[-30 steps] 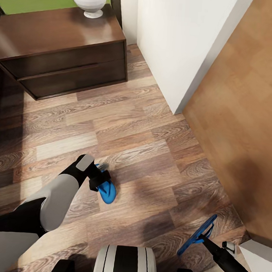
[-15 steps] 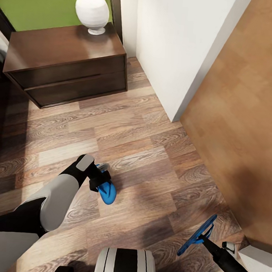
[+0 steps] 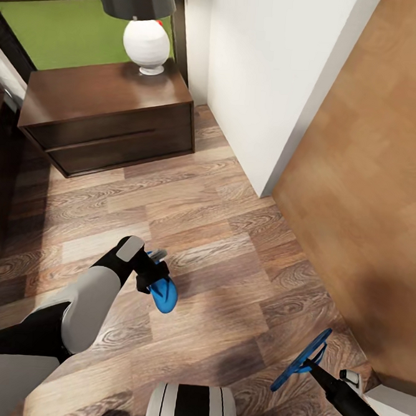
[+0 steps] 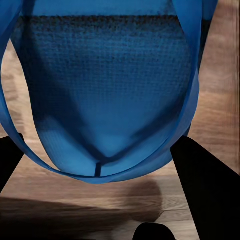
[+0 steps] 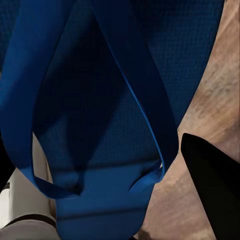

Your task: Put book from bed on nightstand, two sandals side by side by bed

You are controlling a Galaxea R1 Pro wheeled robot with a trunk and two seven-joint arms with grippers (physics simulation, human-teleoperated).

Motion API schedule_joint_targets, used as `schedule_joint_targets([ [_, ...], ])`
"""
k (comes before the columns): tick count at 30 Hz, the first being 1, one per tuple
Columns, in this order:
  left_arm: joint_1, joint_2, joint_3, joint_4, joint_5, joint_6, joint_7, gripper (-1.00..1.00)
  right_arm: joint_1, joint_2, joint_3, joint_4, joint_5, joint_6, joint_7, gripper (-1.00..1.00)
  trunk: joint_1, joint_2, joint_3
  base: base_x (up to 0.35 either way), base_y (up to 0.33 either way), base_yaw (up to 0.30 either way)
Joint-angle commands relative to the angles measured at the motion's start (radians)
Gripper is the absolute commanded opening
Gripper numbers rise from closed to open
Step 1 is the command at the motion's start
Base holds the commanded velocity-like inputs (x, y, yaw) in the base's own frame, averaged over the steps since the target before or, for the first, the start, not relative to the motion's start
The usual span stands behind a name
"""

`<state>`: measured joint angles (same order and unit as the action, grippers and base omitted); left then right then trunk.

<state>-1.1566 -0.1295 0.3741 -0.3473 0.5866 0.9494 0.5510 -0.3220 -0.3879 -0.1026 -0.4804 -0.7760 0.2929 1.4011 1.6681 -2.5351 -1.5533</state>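
Bed: a dark strip at the far left edge of the head view may be its frame, though I cannot tell for certain; the book cannot be placed from here.
Nightstand: the low dark-brown glossy wooden cabinet with two drawers (image 3: 108, 125) stands at upper left against the white wall (image 3: 269, 69), carrying a white round-bodied lamp with a dark shade (image 3: 145, 37).
Left gripper: the left gripper (image 3: 150, 272) hangs over the wood-plank floor (image 3: 217, 252), pinching the first bright blue flip-flop sandal (image 3: 162, 292), which slopes toe-down. The left wrist view has its sole and thong strap (image 4: 100, 100) between the dark fingers (image 4: 207, 190).
Right gripper: the right gripper (image 3: 308, 365) grips the second bright blue flip-flop sandal (image 3: 302, 359), held on edge near the light-brown wooden door (image 3: 372, 183). In the right wrist view the strap and sole (image 5: 90, 100) sit close against the dark finger (image 5: 215, 190).
Risk: both holds look thin, on strap or rim, so a sandal could twist or slip during a turn of the base.
Risk: the right sandal is close to the door and could catch on it.
Risk: released from these tilts, the sandals may land skewed or upside down, not side by side.
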Motion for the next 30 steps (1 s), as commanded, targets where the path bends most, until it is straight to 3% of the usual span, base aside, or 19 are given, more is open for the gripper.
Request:
schedule_joint_targets([
  [1, 0.0, 0.0, 0.003, -0.002, 0.009, 0.002, 0.011, -1.0, 0.0, 0.0, 0.0, 0.0, -0.003, 0.012, 0.002, -1.0, -0.001, 0.0, 0.003, 0.0, 0.0, 0.0],
  [30, 0.0, 0.015, -0.004, 0.002, 0.008, 0.064, 0.013, -1.0, 0.0, 0.002, 0.011, 0.043, 0.004, 0.012, 0.0, -1.0, -0.014, 0.007, 0.116, 0.0, 0.0, 0.0],
])
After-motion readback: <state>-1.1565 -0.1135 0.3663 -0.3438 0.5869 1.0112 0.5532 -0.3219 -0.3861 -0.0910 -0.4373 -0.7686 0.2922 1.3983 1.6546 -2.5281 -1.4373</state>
